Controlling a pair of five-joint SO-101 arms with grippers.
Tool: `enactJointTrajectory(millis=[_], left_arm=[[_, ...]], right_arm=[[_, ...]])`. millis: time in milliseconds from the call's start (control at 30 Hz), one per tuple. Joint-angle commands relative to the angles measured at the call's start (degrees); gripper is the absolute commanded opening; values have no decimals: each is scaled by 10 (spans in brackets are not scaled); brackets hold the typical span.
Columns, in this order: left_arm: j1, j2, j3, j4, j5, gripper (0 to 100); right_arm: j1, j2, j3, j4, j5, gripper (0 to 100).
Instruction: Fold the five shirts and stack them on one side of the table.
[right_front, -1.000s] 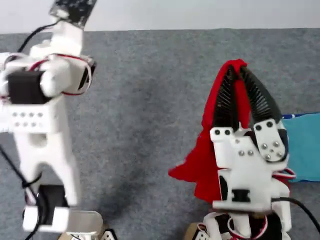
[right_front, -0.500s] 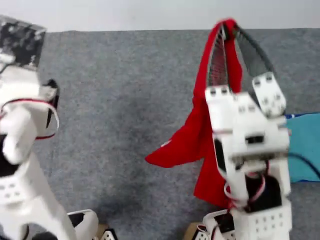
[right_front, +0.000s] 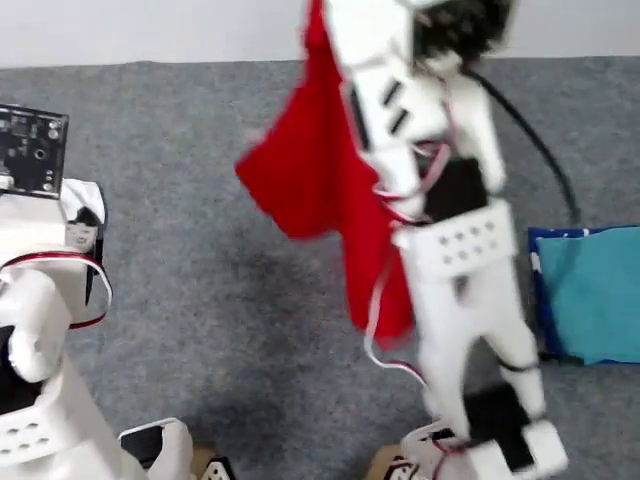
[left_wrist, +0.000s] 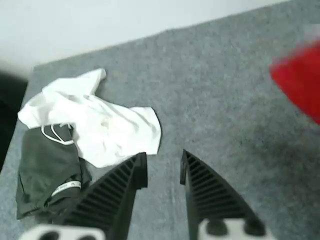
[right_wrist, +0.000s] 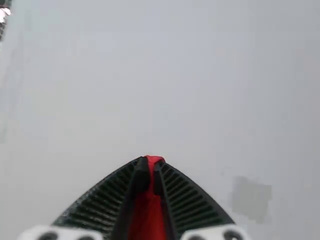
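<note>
the red shirt (right_front: 310, 170) is clamped at the tips of the right gripper (right_wrist: 150, 162) and hangs below it. the left gripper (left_wrist: 162, 157) is parted and empty, with a white shirt (left_wrist: 100, 125) just ahead. a pick-up step is judged under way; spreading the shirt flat for folding is called for next.

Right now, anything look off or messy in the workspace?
Nothing damaged. The red shirt dangles bunched and unfolded from the shut right tool, held high. Ahead of the open left tool, a white shirt lies crumpled, overlapping a rumpled dark shirt. The teal shirt lies flat and tidy.
</note>
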Motion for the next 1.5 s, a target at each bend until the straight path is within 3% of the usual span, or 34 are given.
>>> enactJointTrajectory(millis=[0, 133, 267, 400, 633, 900, 1200, 1467], left_arm=[[-4, -13, 7, 13, 2, 122], [-4, -12, 9, 3, 2, 122], [-4, -10, 11, -18, 2, 122], [-3, -13, 43, -44, 2, 122], [-3, -11, 60, -52, 2, 122], [5, -9, 109, -97, 2, 122], [200, 46, 238, -162, 7, 122], [320, 299, 146, -204, 37, 122]], right_arm=[[-95, 56, -195, 58, 55, 9], [-163, 116, -294, 101, 135, 9], [-163, 148, -324, 126, 161, 9], [-110, 165, -322, 175, 157, 9], [-2, 213, -314, 346, 64, 9], [71, 296, -314, 500, 49, 9], [134, 375, -314, 510, 48, 9], [178, 413, -316, 510, 48, 9]])
